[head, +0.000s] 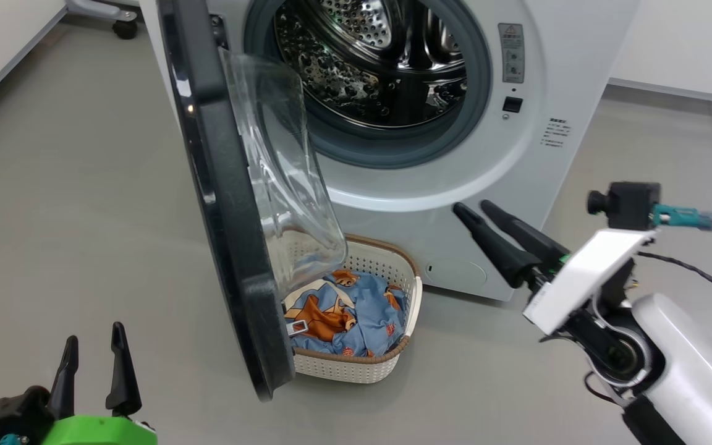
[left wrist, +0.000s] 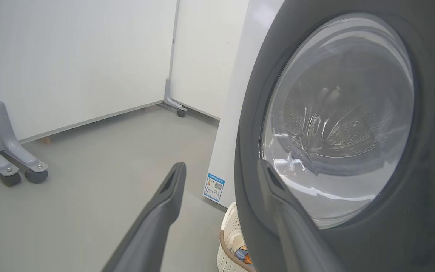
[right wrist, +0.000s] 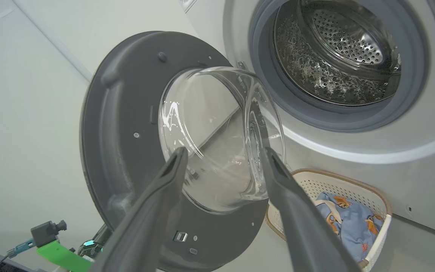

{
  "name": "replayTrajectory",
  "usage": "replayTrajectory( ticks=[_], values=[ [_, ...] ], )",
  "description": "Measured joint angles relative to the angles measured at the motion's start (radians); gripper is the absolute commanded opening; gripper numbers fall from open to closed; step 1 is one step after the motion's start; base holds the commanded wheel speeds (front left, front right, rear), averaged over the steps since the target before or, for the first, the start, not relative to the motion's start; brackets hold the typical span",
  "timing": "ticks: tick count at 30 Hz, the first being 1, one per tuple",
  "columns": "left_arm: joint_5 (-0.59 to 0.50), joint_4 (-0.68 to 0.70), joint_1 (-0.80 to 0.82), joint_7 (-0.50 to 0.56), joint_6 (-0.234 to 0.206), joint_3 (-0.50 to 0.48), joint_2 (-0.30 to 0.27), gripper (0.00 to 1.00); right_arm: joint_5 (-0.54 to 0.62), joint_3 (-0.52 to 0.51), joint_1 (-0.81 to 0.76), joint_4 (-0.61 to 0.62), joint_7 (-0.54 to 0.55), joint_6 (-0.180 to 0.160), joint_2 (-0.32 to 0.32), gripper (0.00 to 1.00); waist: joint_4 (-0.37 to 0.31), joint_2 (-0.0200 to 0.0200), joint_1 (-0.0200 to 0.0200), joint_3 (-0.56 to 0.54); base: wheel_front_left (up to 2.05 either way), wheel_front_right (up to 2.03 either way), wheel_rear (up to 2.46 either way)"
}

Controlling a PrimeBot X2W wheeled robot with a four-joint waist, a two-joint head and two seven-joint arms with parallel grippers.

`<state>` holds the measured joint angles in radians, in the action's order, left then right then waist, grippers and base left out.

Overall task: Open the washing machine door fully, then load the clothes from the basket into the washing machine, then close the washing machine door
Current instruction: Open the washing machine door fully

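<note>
Watching the washing machine (head: 517, 161) at upper centre, its door (head: 220, 204) swung out edge-on at centre, not yet fully open by my reckoning.
The basket (head: 356, 368) sits at lower centre, partly under the door's glass bowl, with the clothes (head: 356, 312) inside. My right gripper (head: 472, 205), centre right, is spread and empty, and so is my left gripper (head: 94, 332), lower left. Reaching in now, I'd likely clip the bowl. The warning label (head: 511, 52) and QR sticker (left wrist: 214, 187) are too small to read.
</note>
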<state>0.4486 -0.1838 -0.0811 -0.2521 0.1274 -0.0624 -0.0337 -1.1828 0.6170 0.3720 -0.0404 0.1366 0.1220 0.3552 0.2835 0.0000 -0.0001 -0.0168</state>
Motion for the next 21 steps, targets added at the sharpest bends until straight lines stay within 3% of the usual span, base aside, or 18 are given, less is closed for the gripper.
replayTrajectory(
  ticks=[12, 16, 21],
  values=[
    [-0.038, 0.019, -0.026, 0.0, 0.0, -0.041, -0.006, 1.0, 0.269, -0.024, -0.098, -0.085, -0.256, 0.0, 0.188, 1.0, -0.069, 0.0, 0.0, -0.015, 0.0, 0.0, 0.0],
    [-0.043, 0.026, -0.029, 0.0, 0.0, -0.042, -0.008, 1.0, 0.342, -0.065, -0.145, -0.143, -0.367, -0.002, 0.214, 1.0, -0.091, 0.0, 0.0, -0.017, 0.0, 0.0, 0.0],
    [-0.044, 0.03, -0.047, 0.0, 0.0, -0.039, -0.016, 1.0, 0.4, -0.095, -0.213, -0.193, -0.416, -0.057, 0.212, 1.0, -0.113, 0.0, 0.0, -0.017, 0.0, 0.0, 0.0]
  ],
)
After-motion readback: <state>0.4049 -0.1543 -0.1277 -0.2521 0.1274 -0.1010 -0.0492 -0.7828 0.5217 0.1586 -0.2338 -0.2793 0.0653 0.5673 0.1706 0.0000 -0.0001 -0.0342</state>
